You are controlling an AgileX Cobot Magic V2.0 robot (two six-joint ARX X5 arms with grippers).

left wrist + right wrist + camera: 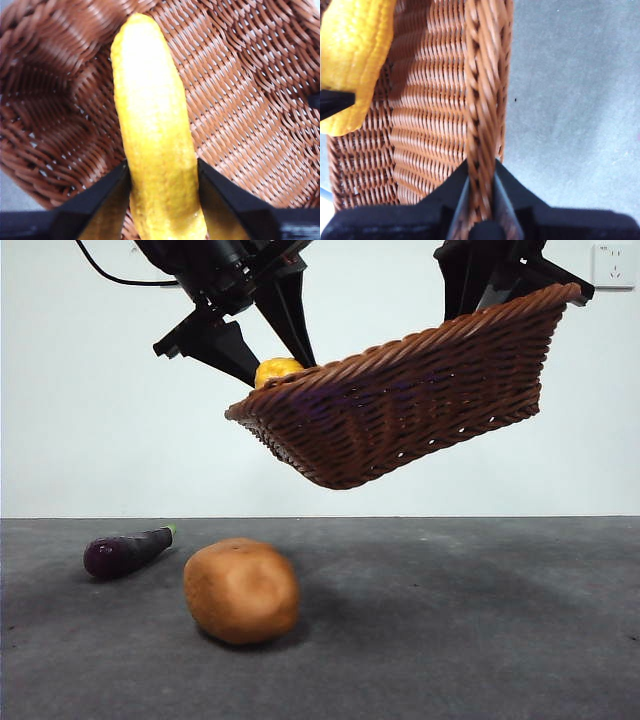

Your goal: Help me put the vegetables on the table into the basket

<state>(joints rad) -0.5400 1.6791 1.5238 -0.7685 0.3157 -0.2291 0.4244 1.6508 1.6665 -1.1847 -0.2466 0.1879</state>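
While clamped in the left end effector (162, 175), yellow vegetable (152, 125) overhangs basket (250, 100).

No readable text, label, brand, number or sign anywhere I can see. Wall socket (613, 265) at far upper right carries small mark on top edge, too tiny to read. Basket (420, 390), yellow vegetable (155, 150), potato (241, 590), eggplant (125, 551) and table (480, 640) show no print or stickers. Both wrist views: plain wicker and black jaws, no markings.
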